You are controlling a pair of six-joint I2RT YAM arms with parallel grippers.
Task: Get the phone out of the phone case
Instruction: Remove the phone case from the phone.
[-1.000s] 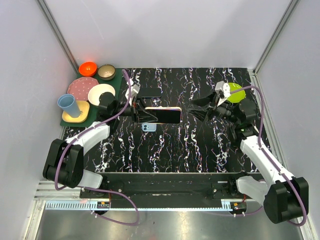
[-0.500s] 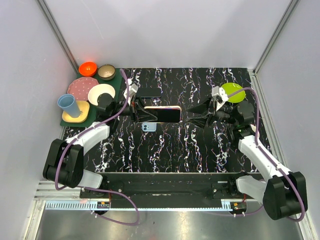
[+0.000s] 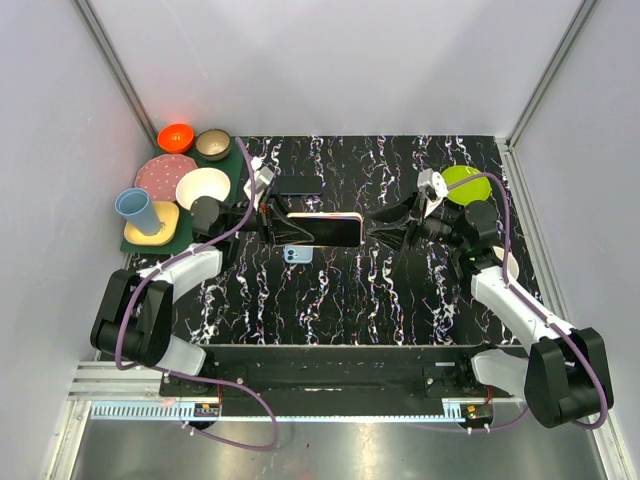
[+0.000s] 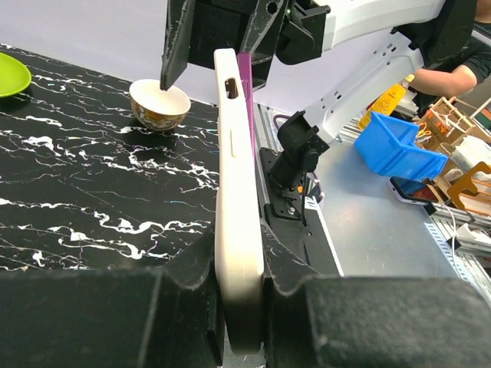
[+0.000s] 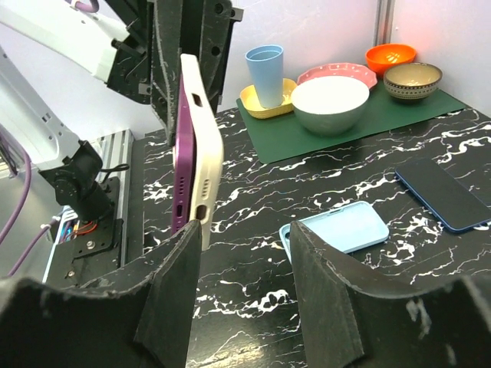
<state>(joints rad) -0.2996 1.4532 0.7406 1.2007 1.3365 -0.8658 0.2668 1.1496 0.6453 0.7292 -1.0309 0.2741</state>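
Note:
The phone case [image 4: 238,230] is cream and stands on edge above the table, with my left gripper [image 4: 239,264] shut on its near end. The purple phone [image 4: 245,77] lies against its right side. From above, the pair [image 3: 325,228] hangs level between both arms, the left gripper [image 3: 283,225] at its left end. My right gripper [image 3: 378,228] is open just off its right end. In the right wrist view, the phone [image 5: 182,153] and the case [image 5: 205,146] rise just beyond the left fingertip [image 5: 188,245], not between the jaws.
A light blue case [image 3: 297,254] and a dark phone [image 3: 300,185] lie flat on the black marbled table [image 3: 350,300]. Cup, plates and bowls fill a green mat [image 3: 228,175] at the far left. A green plate [image 3: 466,183] and a small bowl [image 4: 159,103] are near the right arm.
My right gripper has moved left toward the right end of the phone and case, staying open. The left gripper has held them still.

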